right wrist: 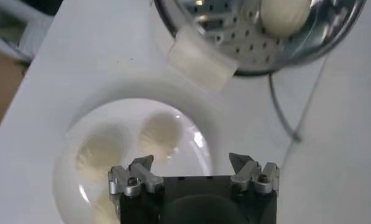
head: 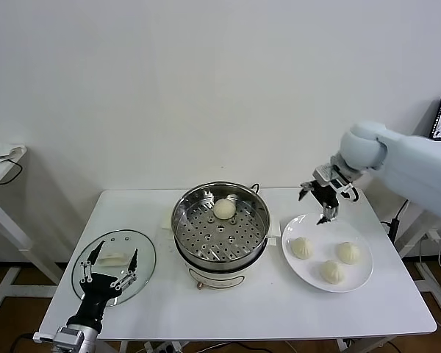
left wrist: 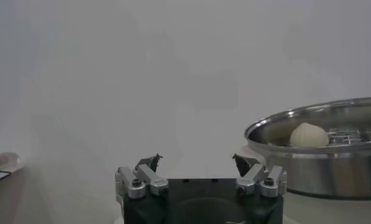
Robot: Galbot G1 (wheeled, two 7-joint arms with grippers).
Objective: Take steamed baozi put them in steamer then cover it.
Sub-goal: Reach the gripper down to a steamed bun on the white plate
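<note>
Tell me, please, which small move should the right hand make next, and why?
Probably lower the right hand, open and empty above the plate's far edge, onto the nearest baozi on the plate. Three buns wait there; only one bun lies in the steamer. The left hand hovers open over the glass lid.

My table (head: pixel 279 309) is white | my steamer (head: pixel 220 254) is shiny silver with little dots of holes | buns (head: pixel 302 248) creamy white | plate (head: pixel 361 276) white
</note>
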